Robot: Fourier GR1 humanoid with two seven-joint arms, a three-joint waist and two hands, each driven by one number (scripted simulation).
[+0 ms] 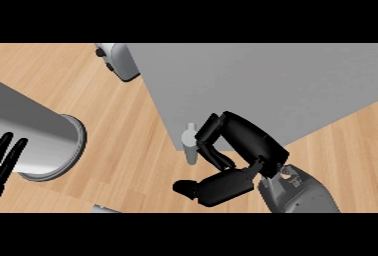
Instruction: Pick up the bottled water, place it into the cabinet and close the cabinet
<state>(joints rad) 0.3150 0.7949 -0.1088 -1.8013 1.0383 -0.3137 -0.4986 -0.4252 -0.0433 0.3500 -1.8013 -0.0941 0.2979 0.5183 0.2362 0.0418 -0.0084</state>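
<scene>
Roughly centre: bottled water (190, 145), slim, pale, upright on wooden worktop (125, 115), just at near edge of grey cabinet (258, 85). Judged light, stiff but smooth, tippy; best taken round mid-body. Right hand (236, 155) at 4 o'clock of bottle, fingers (208, 131) curled toward it, thumb low at 6; whether they touch or clasp it, can't tell. Left hand (10, 152) at 9 o'clock edge, fingers straight, resting. Others: big steel cylinder w/ rim (44, 145) at 9; toaster-like appliance (118, 60) at 11; small grey item (103, 209) at 7, unclear. Cabinet wall is the nearest obstruction.
</scene>
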